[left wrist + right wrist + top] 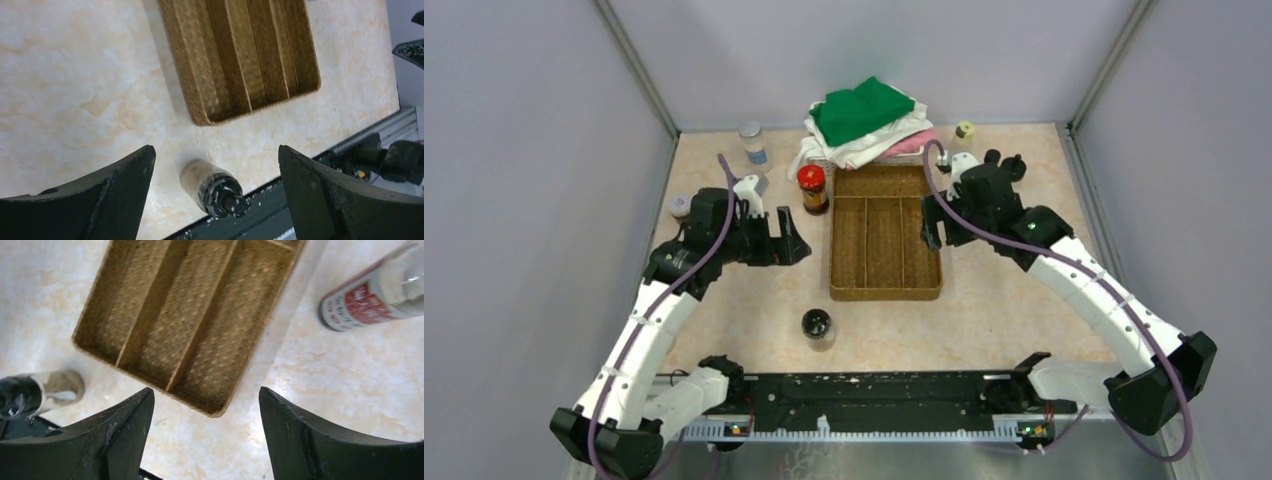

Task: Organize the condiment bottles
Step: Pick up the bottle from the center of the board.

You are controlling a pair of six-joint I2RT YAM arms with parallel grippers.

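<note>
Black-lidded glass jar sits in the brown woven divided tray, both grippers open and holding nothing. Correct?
Not quite. The top view shows the black-lidded glass jar standing on the marble-look table, just off the near end of the brown woven divided tray, not in it. The left gripper and right gripper are open and holding nothing.

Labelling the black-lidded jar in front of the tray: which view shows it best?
Left wrist: the black-lidded jar is close and whole, lid plus glass body. Top external shows it small, mostly lid. Right wrist crops it at the left edge.
</note>
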